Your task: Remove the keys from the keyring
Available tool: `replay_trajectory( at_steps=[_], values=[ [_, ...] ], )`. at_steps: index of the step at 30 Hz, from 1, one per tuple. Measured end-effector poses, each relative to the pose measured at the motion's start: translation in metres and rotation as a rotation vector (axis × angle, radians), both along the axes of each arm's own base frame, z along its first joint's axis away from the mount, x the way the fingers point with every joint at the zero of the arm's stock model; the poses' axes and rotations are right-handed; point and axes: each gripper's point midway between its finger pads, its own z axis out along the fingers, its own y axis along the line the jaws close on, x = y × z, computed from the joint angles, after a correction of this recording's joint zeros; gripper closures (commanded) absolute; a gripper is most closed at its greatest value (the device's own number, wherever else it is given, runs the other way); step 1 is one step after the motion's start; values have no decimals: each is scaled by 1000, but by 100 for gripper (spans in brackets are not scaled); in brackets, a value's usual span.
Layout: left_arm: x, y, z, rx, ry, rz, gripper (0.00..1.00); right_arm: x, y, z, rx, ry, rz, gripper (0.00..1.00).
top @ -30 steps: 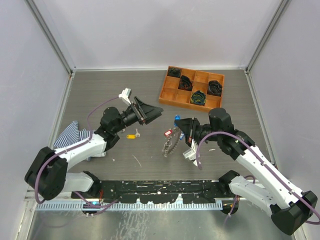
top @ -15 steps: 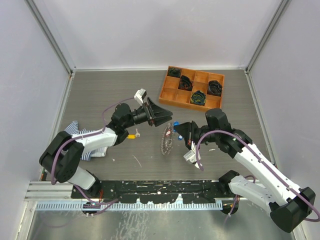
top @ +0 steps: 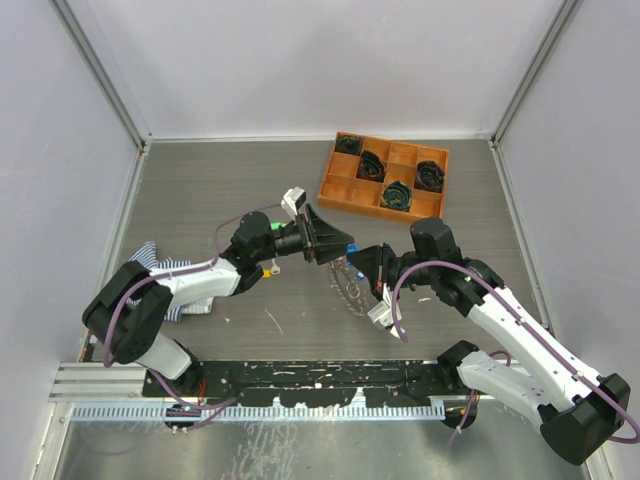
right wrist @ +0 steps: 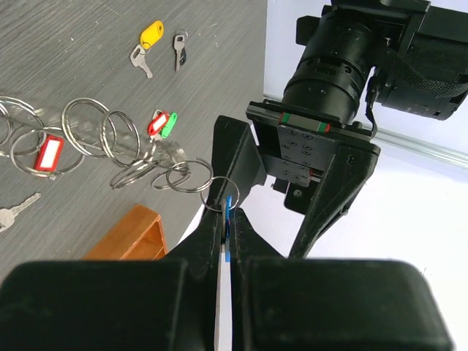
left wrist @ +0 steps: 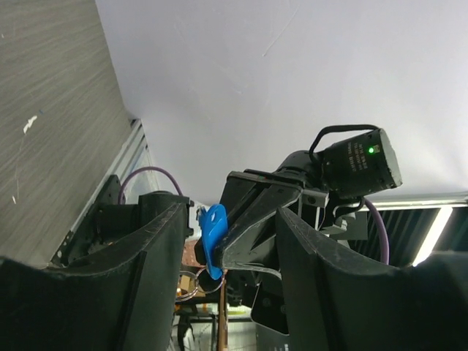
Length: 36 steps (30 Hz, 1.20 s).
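Right claw (right wrist: 227, 210) pinches the blue-tagged key (left wrist: 213, 232) (tag lettering unreadable), inside the half-open left claw (left wrist: 229, 213).

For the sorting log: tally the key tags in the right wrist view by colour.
red tags: 2
yellow tag: 1
green tag: 1
blue tag: 1
Total: 5

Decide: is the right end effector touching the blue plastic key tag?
Touching. The right wrist view shows the blue plastic key tag pinched between shut fingers of the right end effector.
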Motion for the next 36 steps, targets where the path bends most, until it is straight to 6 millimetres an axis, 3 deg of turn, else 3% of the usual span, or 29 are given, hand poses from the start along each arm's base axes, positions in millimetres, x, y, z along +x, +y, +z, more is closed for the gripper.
replay_trajectory(
  at_steps=[16,27,30,36],
  values=[
    [-15,-9,-10,19,83,-61,65,-2,0,-3,0,10,8,99],
    [-8,-16,-19,-35,211,-73,100,-3,1,-6,1,12,12,99],
    [-9,-15,-17,-50,217,-74,100,-3,1,-3,9,1,15,99],
    [-10,-14,-12,-71,206,-76,100,-4,1,2,20,-15,16,82]
  ],
)
